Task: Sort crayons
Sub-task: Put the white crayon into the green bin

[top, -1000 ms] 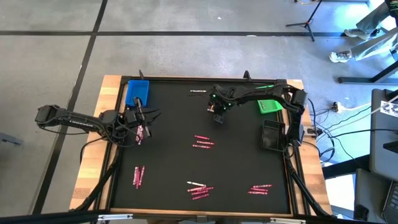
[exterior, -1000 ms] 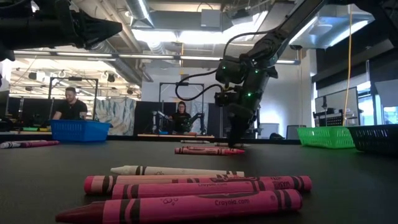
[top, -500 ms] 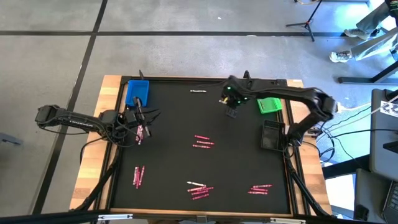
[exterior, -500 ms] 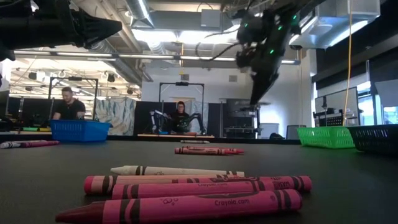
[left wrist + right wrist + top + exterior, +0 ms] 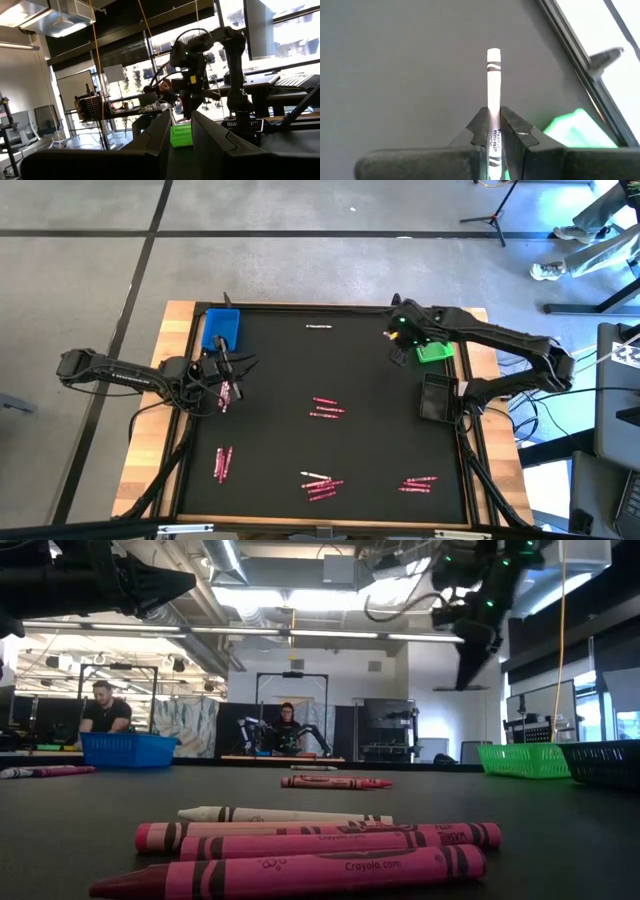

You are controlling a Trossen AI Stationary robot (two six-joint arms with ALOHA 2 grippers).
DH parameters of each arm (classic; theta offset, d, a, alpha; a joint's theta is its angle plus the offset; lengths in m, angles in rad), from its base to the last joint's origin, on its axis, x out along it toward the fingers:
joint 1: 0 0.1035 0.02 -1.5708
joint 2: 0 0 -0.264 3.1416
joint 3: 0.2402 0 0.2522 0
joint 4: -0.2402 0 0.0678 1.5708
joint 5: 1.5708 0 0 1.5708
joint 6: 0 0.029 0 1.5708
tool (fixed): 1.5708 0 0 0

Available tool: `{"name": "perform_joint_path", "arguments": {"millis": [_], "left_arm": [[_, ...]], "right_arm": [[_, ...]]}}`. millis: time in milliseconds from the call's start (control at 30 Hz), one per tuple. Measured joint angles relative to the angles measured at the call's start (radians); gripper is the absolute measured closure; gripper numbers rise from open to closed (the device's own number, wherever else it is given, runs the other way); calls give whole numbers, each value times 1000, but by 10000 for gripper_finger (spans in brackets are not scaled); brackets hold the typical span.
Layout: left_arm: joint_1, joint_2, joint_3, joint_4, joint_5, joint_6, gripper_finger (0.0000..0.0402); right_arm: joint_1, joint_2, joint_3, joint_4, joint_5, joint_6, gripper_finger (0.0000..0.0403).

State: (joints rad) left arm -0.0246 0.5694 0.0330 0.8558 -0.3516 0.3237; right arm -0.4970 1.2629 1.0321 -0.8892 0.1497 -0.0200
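Black matting covers the table [image 5: 300, 370], with a blue tray [image 5: 221, 328] at the far left corner, a green tray [image 5: 434, 350] at the far right and a dark tray [image 5: 437, 398] just nearer than it. Pink crayons [image 5: 328, 408] lie in small clusters across the mat, well apart from each other. Your left gripper [image 5: 222, 366] waits beside the blue tray; I cannot tell how its fingers stand. Your right gripper [image 5: 494, 131] is clenched on a white crayon [image 5: 493, 85], carried high just beside the green tray's near-left edge. To finish this well, you want the stick fully over the tray's floor before you let go; it juts far past the fingertips, so bring it low and level, lest it tip over the rim.
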Motion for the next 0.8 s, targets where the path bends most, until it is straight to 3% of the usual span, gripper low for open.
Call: {"name": "perform_joint_path", "arguments": {"millis": [233,433,800], "left_arm": [[0,0,0,0,1,0,331],[0,0,0,-1,1,1,331],[0,0,0,-1,1,2,330]], "right_arm": [[-165,-101,-110,3,50,42,373],[-287,-115,-183,78,89,92,373],[-344,-113,-299,154,69,119,373]]}}
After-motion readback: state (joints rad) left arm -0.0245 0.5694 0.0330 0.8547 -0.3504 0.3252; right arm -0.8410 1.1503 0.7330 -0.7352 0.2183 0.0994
